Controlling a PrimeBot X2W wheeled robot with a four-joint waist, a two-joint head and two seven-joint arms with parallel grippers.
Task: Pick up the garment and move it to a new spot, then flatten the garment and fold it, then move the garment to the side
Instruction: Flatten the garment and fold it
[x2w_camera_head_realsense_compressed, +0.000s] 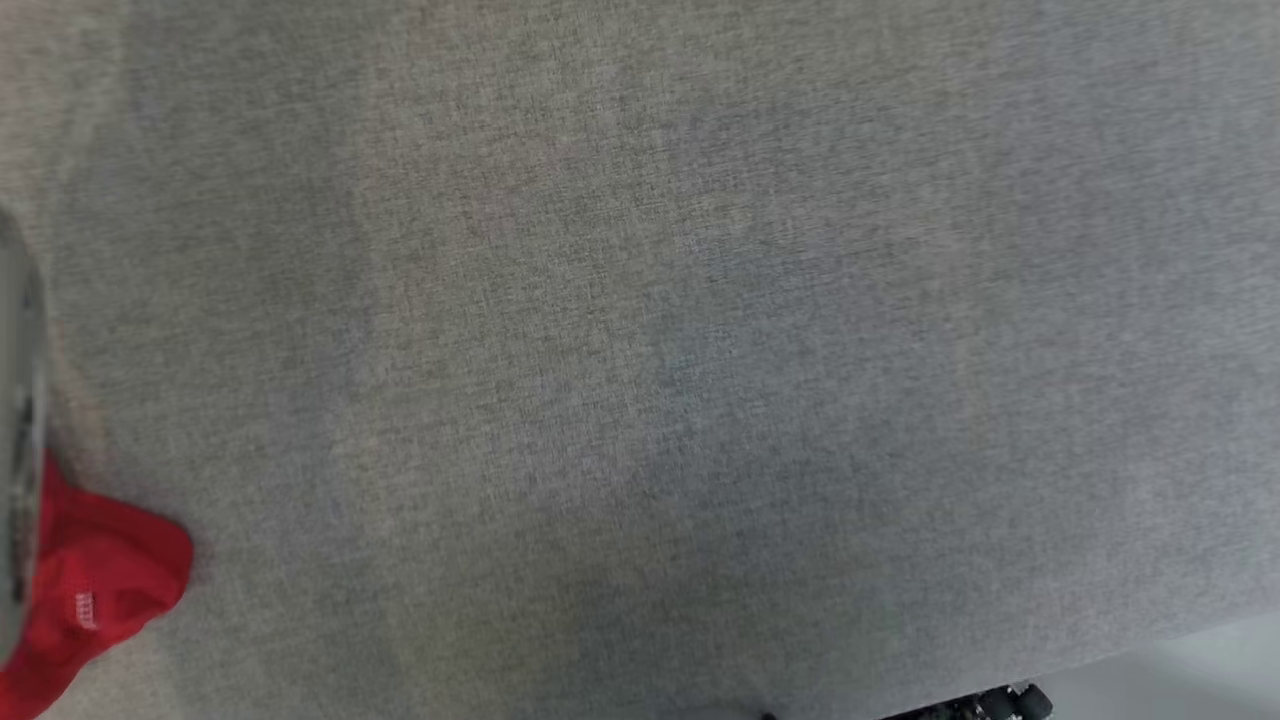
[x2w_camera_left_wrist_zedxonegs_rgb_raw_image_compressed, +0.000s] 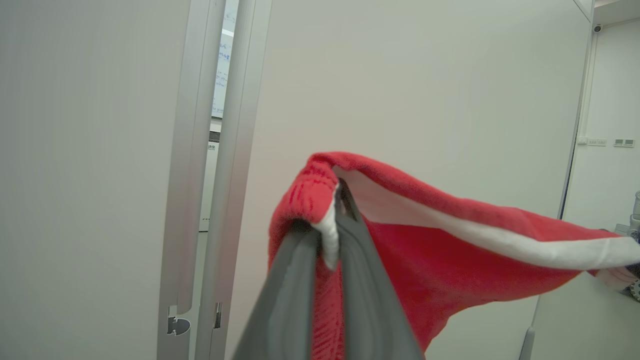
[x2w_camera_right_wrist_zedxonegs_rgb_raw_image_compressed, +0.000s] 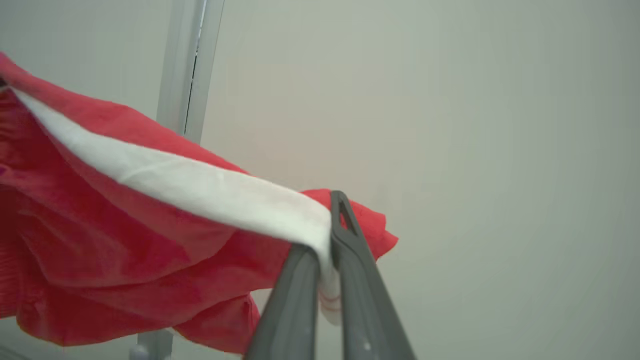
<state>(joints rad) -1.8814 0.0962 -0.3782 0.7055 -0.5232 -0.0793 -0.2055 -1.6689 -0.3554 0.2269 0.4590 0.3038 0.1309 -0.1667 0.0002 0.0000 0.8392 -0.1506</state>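
Above grey surface (x2w_camera_head_realsense_compressed: 640, 350), at lower left edge of head view: red garment (x2w_camera_head_realsense_compressed: 100, 590) held aloft, not lying flat. Left gripper (x2w_camera_left_wrist_zedxonegs_rgb_raw_image_compressed: 325, 220) clenched on one end of white band (x2w_camera_left_wrist_zedxonegs_rgb_raw_image_compressed: 500, 240). Right gripper (x2w_camera_right_wrist_zedxonegs_rgb_raw_image_compressed: 322, 235) clenched on other end. Judged reason: two-point hold stretches band and lets cloth hang open, ready for carrying to new spot and laying flat. Count: one garment, two grippers, two fingers each.

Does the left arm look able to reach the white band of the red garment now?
Yes, it seems so: the left gripper has its jaws shut on the red garment at one end of its white band, nothing between. The right gripper holds the other end.
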